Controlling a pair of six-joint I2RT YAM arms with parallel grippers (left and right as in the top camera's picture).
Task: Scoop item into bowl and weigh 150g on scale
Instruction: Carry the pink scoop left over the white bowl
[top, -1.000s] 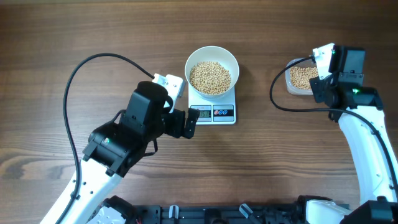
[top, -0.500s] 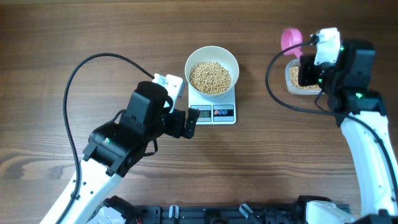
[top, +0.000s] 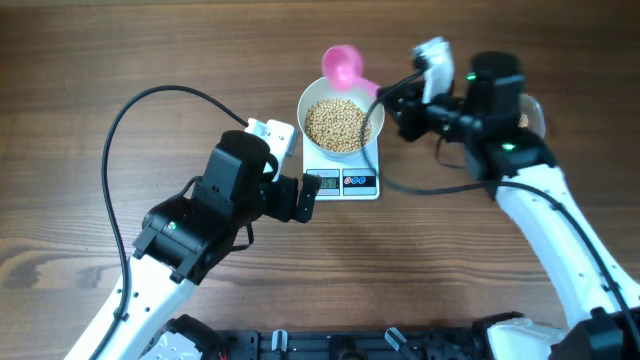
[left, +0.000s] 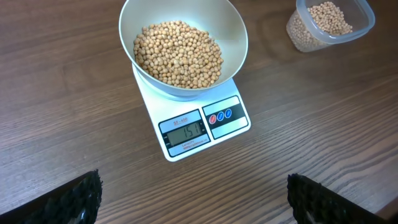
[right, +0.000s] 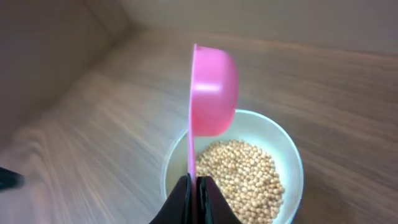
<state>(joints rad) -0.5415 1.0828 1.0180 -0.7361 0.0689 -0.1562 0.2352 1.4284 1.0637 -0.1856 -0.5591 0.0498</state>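
Plenty of beans in bowl on scale; more in far-right tub, plain only from left wrist. Left claw released, right claw clenched on pink scoop.

Pink scoop over bowl far rim; table beyond free.

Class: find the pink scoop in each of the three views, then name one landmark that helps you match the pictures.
Overhead: the scoop is at top centre, at the far rim of the bowl.
Left wrist: not in it.
Right wrist: centre, turned on edge above the bowl, its handle pinched by the right fingers.
Shared landmark: the white bowl of beans, seen in all three views.
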